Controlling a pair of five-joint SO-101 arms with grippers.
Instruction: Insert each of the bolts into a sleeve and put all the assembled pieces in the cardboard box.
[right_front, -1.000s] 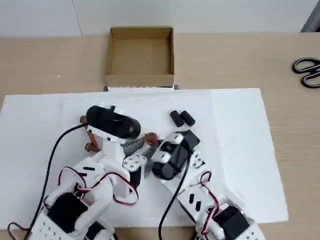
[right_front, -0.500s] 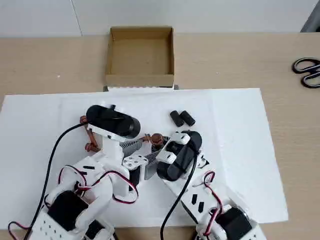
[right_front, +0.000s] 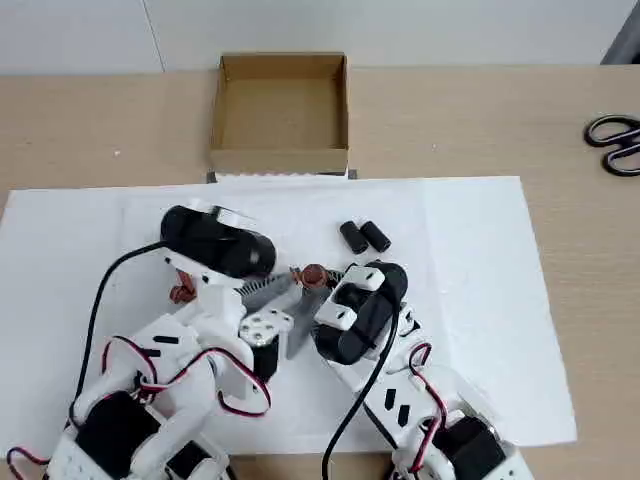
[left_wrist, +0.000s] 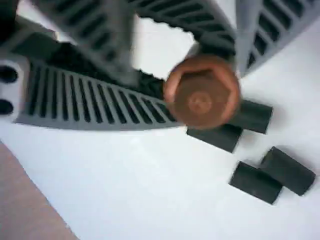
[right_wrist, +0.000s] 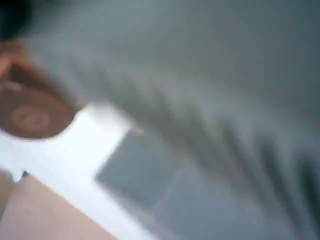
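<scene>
Pale wooden tabletop (right_front: 500, 120) carries a white paper sheet (right_front: 480, 300) and the open square cardboard box (right_front: 283, 158), seen from above. Up close, the right gripper's grey ribbed fingers (left_wrist: 90, 102) pinch a copper hex-headed bolt (left_wrist: 201, 95) near matte black cylindrical sleeves (left_wrist: 270, 175). The left gripper is open.

The right wrist view is a smear to me; the brown bolt (right_wrist: 30, 112) there has no clear edges. From above, the arms hide most of it from me, and the scissors (right_front: 613, 143) run off the edge.
</scene>
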